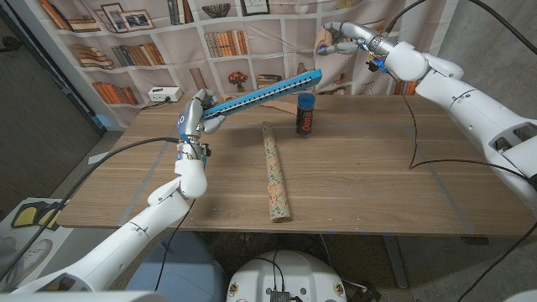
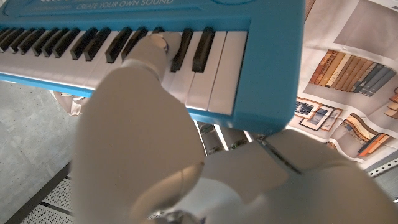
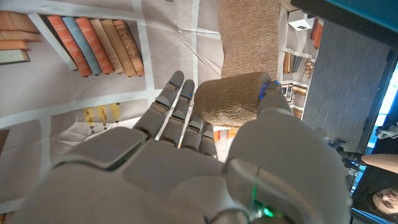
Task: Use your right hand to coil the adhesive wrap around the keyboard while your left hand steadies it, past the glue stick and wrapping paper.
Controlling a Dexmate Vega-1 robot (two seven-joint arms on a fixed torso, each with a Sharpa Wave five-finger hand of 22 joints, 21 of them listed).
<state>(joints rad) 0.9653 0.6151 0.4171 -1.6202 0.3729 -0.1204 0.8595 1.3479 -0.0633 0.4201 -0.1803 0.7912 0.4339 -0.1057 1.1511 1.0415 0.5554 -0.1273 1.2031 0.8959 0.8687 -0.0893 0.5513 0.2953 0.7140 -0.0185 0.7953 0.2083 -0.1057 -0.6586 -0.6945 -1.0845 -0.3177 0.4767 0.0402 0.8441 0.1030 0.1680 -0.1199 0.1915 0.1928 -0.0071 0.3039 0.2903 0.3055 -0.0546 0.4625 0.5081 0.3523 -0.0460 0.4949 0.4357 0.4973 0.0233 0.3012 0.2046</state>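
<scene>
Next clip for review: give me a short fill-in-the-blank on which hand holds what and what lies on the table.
1. The blue keyboard is held up off the table by the robot's ____ hand.
2. The right hand holds a roll of ____ adhesive wrap.
3. The roll of wrapping paper lies on the ____.
4. The glue stick stands ____ behind the wrapping paper.

Missing words: left; tan; table; upright

A wooden table [image 1: 361, 180] stands before a backdrop curtain [image 1: 151, 42] printed with bookshelves, books and framed pictures, with a dark panel [image 1: 33, 109] at the left and grey floor [image 1: 17, 189] beneath.
</scene>
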